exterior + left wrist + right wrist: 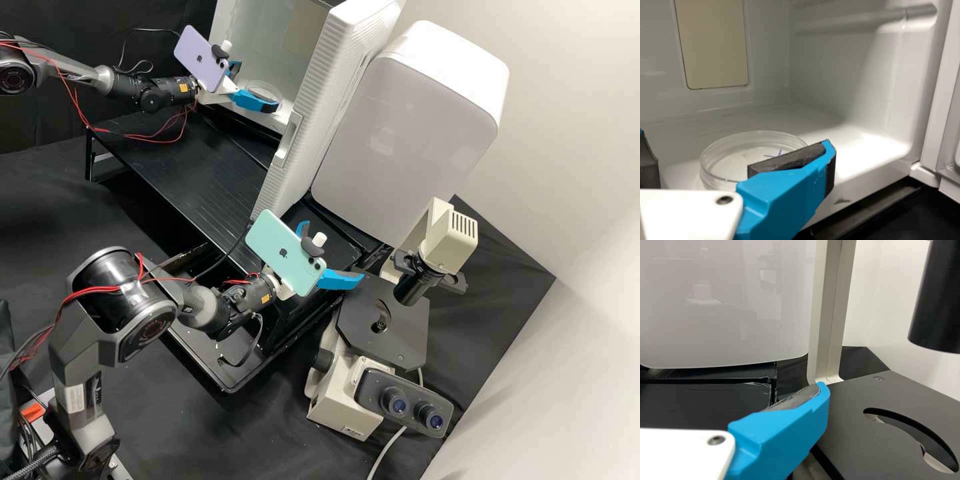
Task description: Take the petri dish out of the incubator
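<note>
A clear petri dish (747, 157) rests on the white floor of the open incubator (865, 100), near its front edge. My left gripper (735, 150) is open around it, one blue finger (790, 185) on one side and the other finger (646, 165) at the opposite side. In the high view the left gripper (255, 85) is inside the incubator's mouth at the dish (270, 87). My right gripper (333, 257) is open and holds nothing, low beside the microscope stage (383, 320), with one blue finger (790, 420) over the stage edge.
The incubator's ribbed door (327, 100) stands swung open to the right. A large white box (413, 127) stands beside it. A black ribbed tray (193, 167) runs in front. The microscope (373, 393) and its black condenser (937, 295) sit close to the right gripper.
</note>
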Motion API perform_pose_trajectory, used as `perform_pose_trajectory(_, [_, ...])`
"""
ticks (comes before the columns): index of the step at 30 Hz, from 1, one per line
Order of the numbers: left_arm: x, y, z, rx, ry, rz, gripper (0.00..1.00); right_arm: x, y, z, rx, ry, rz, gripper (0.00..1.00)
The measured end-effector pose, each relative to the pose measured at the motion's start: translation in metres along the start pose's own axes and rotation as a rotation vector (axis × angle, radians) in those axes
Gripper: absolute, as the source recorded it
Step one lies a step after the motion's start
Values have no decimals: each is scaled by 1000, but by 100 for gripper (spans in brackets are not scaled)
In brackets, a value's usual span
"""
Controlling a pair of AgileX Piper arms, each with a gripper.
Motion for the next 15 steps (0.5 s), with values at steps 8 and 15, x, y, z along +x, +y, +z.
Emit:
perform_pose_trajectory(8, [2, -9, -1, 20, 2, -11, 100, 0, 0, 0, 0, 0, 0, 100])
perform_pose_trajectory(15, [3, -11, -1, 17, 3, -6, 100, 0, 0, 0, 0, 0, 0, 100])
